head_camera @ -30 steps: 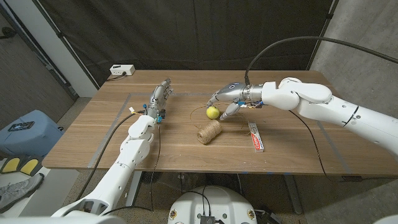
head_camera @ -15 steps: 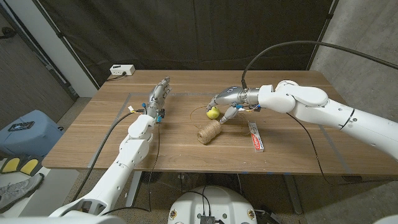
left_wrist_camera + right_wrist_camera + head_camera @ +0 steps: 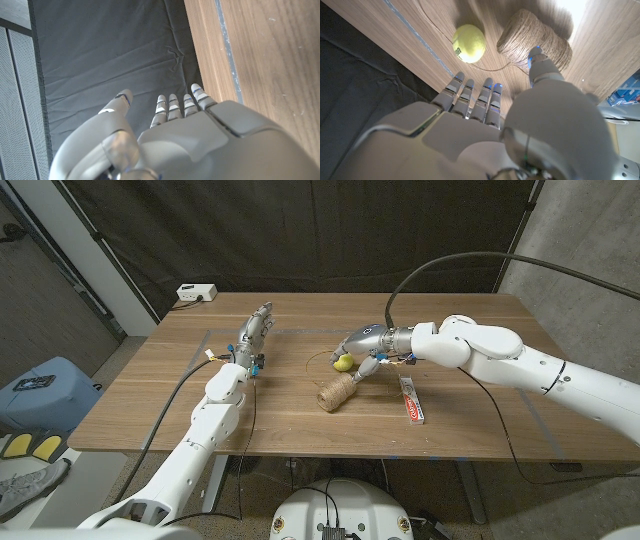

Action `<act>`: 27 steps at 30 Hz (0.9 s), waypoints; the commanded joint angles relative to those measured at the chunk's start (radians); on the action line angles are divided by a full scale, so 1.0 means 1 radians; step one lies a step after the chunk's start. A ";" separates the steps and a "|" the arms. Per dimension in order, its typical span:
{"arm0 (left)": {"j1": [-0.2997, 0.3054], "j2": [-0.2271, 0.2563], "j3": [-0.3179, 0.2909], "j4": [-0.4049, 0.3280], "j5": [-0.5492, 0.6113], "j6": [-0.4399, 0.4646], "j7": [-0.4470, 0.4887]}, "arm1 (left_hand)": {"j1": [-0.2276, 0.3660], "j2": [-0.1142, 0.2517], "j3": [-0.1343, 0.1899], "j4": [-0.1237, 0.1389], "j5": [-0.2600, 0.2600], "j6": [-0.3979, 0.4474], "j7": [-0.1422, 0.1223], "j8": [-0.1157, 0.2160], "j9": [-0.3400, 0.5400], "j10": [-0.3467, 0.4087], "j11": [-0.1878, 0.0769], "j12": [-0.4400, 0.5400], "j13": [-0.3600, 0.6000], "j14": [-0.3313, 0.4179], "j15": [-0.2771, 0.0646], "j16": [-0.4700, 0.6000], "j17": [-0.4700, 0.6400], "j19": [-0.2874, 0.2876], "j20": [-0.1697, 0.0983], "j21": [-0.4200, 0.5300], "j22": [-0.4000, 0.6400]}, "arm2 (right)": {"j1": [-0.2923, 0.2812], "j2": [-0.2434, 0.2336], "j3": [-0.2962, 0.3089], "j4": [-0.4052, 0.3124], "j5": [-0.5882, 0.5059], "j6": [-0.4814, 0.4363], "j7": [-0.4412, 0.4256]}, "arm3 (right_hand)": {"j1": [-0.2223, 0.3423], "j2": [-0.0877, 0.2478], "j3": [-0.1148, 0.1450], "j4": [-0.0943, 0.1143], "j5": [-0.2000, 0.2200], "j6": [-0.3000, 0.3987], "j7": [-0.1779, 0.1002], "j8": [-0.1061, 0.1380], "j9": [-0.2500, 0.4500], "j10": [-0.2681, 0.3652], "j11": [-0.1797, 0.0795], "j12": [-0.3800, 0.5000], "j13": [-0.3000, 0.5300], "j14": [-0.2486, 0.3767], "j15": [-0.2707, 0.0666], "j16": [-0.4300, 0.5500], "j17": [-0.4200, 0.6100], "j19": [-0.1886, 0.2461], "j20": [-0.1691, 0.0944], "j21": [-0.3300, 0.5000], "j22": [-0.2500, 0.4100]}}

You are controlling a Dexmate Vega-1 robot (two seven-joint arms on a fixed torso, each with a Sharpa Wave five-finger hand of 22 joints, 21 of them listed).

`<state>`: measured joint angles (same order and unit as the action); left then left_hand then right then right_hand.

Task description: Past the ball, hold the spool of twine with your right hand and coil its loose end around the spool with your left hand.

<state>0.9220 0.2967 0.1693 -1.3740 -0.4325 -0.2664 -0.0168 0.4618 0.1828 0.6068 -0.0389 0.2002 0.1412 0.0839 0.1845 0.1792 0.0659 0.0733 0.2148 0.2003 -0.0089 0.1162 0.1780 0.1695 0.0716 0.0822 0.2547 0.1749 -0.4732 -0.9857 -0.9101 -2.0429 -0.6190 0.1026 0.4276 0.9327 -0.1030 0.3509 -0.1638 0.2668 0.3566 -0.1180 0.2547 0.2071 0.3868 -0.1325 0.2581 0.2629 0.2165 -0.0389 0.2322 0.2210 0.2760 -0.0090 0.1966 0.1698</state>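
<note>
Near desk centre, my right hand (image 3: 362, 348) hovers over the ball (image 3: 344, 362), fingers apart, grasping nothing; the spool of twine (image 3: 337, 391) lies just nearer me, axis diagonal. My left hand (image 3: 253, 335) waits unclenched, farther off.

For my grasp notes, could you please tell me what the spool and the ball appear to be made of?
The spool looks like rough, matte natural-fibre twine, perhaps jute: tan, with tightly wound ridged strands. The ball seems yellow-green with a dull, slightly fuzzy surface, possibly felt like a tennis ball, though foam or rubber cannot be ruled out.
</note>
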 commanded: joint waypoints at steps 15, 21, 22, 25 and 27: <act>0.001 0.001 -0.008 0.004 -0.020 0.003 -0.016 | -0.010 0.002 0.001 -0.001 0.009 -0.001 -0.004 -0.001 0.002 0.005 0.004 0.003 0.003 0.004 0.007 0.005 0.004 0.006 0.007 -0.006 0.002 | 0.011 0.038 -0.046 0.004 -0.040 -0.062 0.055 | 0.012 -0.002 0.011 0.007 0.008 -0.013 0.006 -0.010 0.003 -0.009 -0.006 -0.012 0.007 -0.007 -0.024 0.000 0.005 0.000 0.012 -0.003 0.003; -0.006 0.001 -0.006 0.013 -0.019 0.001 -0.019 | -0.009 0.002 0.001 -0.002 0.009 -0.002 -0.006 -0.001 0.002 0.005 0.004 0.003 0.003 0.003 0.006 0.005 0.003 0.007 0.007 -0.008 0.002 | 0.026 0.052 -0.061 0.016 -0.048 -0.068 0.082 | 0.012 -0.002 0.012 0.008 0.008 -0.013 0.006 -0.011 0.003 -0.011 -0.003 -0.014 0.007 -0.007 -0.024 0.000 0.006 0.000 0.014 -0.002 0.003; -0.008 -0.001 -0.007 0.019 -0.024 -0.006 -0.029 | -0.009 0.002 0.001 -0.002 0.009 -0.002 -0.006 -0.001 0.002 0.005 0.004 0.003 0.003 0.003 0.006 0.005 0.003 0.007 0.007 -0.008 0.002 | 0.027 0.055 -0.063 0.019 -0.052 -0.068 0.081 | 0.012 -0.002 0.013 0.008 0.008 -0.013 0.007 -0.011 0.003 -0.011 -0.002 -0.014 0.008 -0.007 -0.023 0.000 0.006 0.000 0.015 -0.002 0.004; -0.009 -0.002 -0.009 0.020 -0.023 -0.004 -0.023 | -0.009 0.002 0.001 -0.002 0.009 -0.002 -0.007 -0.001 0.002 0.005 0.004 0.003 0.003 0.003 0.006 0.005 0.003 0.007 0.008 -0.009 0.002 | 0.030 0.059 -0.069 0.028 -0.055 -0.069 0.082 | 0.014 -0.002 0.013 0.007 0.008 -0.011 0.006 -0.011 0.003 -0.010 -0.003 -0.014 0.008 -0.007 -0.023 0.000 0.006 0.000 0.015 -0.002 0.004; -0.008 -0.001 -0.011 0.017 -0.022 0.001 -0.016 | -0.009 0.003 0.001 -0.002 0.009 -0.002 -0.007 -0.001 0.002 0.005 0.006 0.003 0.003 0.004 0.005 0.005 0.003 0.007 0.008 -0.009 0.002 | 0.031 0.061 -0.073 0.031 -0.058 -0.071 0.083 | 0.015 -0.002 0.014 0.007 0.009 -0.008 0.005 -0.009 0.003 -0.007 -0.004 -0.013 0.008 -0.005 -0.023 0.001 0.006 0.000 0.015 -0.002 0.004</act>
<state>0.9203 0.2976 0.1623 -1.3668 -0.4511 -0.2631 -0.0320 0.4578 0.1868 0.6068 -0.0387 0.2002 0.1411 0.0838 0.1845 0.1792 0.0659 0.0733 0.2148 0.2004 -0.0090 0.1161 0.1781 0.1700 0.0718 0.0825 0.2477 0.1747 -0.4566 -0.9427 -0.9610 -2.0307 -0.6607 0.0441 0.4868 0.9371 -0.1074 0.3575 -0.1571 0.2667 0.3497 -0.1109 0.2469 0.2070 0.3777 -0.1343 0.2507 0.2674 0.2166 -0.0389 0.2323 0.2257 0.2762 0.0058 0.1966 0.1698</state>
